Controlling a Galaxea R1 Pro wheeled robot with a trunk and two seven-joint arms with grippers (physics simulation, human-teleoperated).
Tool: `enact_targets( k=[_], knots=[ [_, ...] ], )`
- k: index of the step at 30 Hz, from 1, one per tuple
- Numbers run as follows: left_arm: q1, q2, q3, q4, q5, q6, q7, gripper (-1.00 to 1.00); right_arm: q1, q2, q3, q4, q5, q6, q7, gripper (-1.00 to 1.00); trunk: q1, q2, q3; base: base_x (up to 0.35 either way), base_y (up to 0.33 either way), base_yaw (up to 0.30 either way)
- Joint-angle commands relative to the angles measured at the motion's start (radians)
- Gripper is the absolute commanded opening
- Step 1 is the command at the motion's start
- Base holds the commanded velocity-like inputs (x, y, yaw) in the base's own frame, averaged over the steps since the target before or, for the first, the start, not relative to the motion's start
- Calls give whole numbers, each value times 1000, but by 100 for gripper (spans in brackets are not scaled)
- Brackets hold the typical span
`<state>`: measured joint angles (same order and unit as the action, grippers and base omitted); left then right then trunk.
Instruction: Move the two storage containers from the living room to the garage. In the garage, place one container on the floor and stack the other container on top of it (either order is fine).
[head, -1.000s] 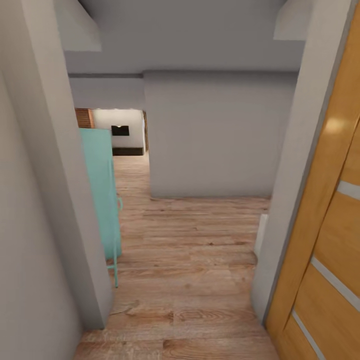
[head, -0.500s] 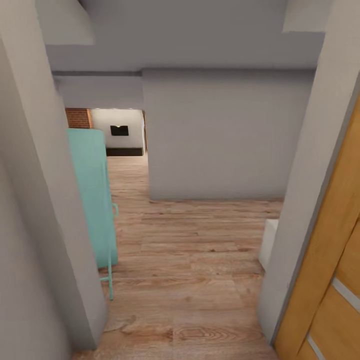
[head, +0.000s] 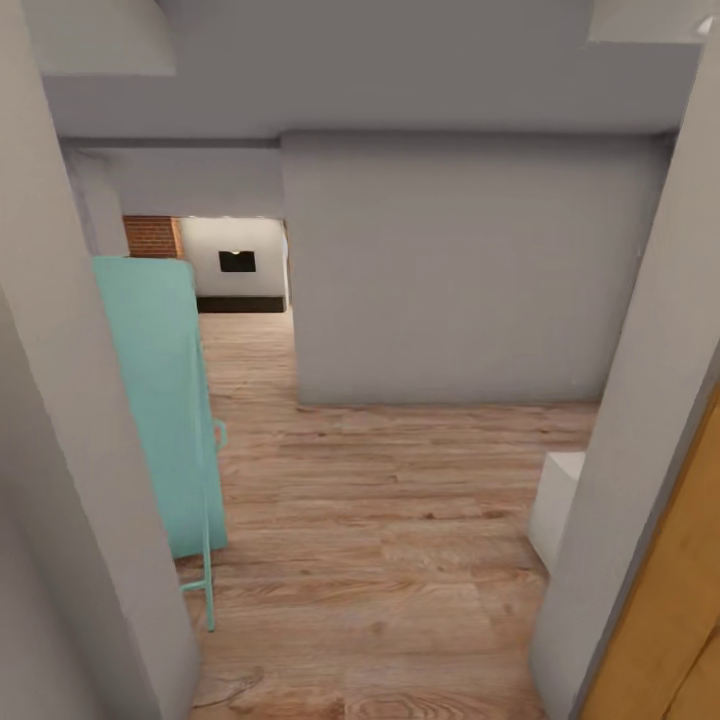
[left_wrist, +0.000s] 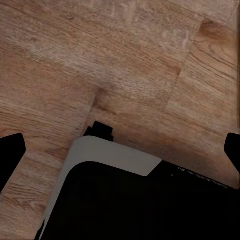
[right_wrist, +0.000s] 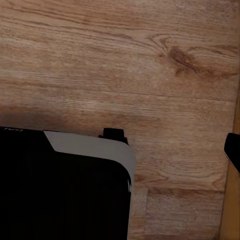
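Note:
The two storage containers are out of view. Far down the hallway a slice of the living room shows: red brick fireplace (head: 150, 237), black wall TV (head: 237, 261) and low dark bench (head: 240, 303). In the left wrist view my left gripper (left_wrist: 120, 152) hangs open over the light wood plank floor (left_wrist: 125, 60), its black fingertips (left_wrist: 10, 155) at the picture's edges, with nothing between them. My right gripper (right_wrist: 120, 150) also hangs over planks. One black fingertip (right_wrist: 233, 150) shows at the edge, so the jaws stand wide apart and empty.
I stand in a doorway between grey wall edges. A tan wooden door (head: 670, 600) is close on the right. A teal panel on thin legs (head: 160, 400) leans at the left. A white box (head: 555, 510) sits low right. A grey wall (head: 450, 270) blocks straight ahead; the passage runs on at the left.
The camera has moved forward through the doorway: the tan door slid off to the right, and the teal panel and the white box show more fully.

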<state>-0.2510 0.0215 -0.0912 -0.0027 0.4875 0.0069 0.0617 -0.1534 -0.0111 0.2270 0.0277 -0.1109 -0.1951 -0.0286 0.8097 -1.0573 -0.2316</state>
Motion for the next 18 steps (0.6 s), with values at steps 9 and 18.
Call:
enact_targets(
  k=[9,18],
  knots=[
    [-1,0,-8,0,8,1,3,100,-1,0,8,3,-10,-6,0,100,1,-1,-1,322,0,0],
    [-1,-1,-8,0,7,1,3,100,-2,0,8,3,-10,-6,0,100,1,-1,-1,322,0,0]
  ],
)
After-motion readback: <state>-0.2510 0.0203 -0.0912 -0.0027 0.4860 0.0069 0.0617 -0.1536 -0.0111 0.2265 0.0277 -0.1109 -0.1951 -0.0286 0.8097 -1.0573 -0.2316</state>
